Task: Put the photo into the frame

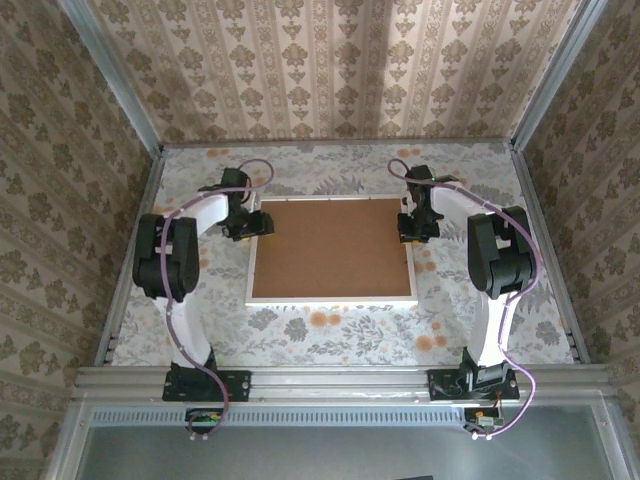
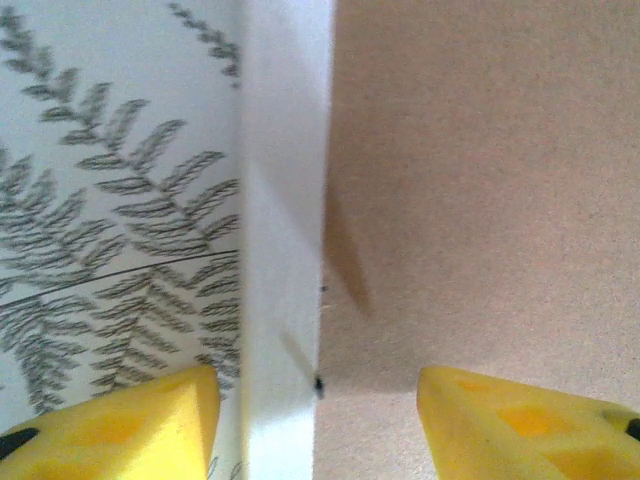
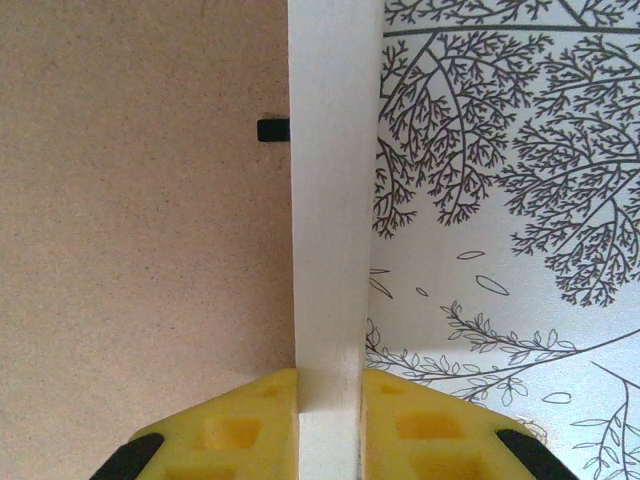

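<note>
Top external view: the brown board (image 1: 332, 248) fills the frame (image 1: 330, 299) at picture centre on the flowered table (image 1: 330, 340), hiding whatever lies beneath. Your left gripper (image 1: 255, 226), at the frame's upper-left corner, stands open. Left wrist view: its fingers (image 2: 110, 425) straddle the white edge loosely. Your right gripper (image 1: 412, 232), upper right, pinches the frame's edge. Right wrist view: a small black tab (image 3: 272, 129) juts onto the board.
</note>
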Controlling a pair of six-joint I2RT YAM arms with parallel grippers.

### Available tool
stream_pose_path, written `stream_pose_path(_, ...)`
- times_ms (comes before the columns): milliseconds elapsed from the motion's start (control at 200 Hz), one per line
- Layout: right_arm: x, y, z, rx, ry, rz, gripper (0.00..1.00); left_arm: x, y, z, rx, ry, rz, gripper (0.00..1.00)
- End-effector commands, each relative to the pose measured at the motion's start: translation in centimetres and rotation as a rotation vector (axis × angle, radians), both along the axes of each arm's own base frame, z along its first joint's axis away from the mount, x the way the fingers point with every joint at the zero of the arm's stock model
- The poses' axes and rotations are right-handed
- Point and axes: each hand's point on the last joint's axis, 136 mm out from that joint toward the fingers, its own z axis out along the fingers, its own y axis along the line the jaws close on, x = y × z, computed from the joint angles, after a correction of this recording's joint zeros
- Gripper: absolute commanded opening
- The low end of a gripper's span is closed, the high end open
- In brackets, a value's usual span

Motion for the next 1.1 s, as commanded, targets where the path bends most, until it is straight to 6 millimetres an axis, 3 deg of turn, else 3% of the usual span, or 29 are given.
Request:
stream_pose_path(0,-1.1,1.0,-1.8,0.006,0.067,0.039,0.21,0.1,0.6,1.7,-0.070,-0.033,0.048,0.64)
stream_pose_path(160,-1.0,0.5,-1.3,-0.001,0.059,0.031,0.21,0.1,2.1,1.8,-0.104,-0.039,0.088,0.64)
stream_pose_path(435,-1.0,0.7,-1.6,0.005,0.065,0.035,0.20,0.9,1.8,1.0,-0.175,-0.023,0.092,0.52)
stream_pose_path(1095,-1.1,0.7,-1.5,0.008,0.064,0.036,0.21,0.6,2.0,-1.2,-0.150,0.027,0.090,0.46)
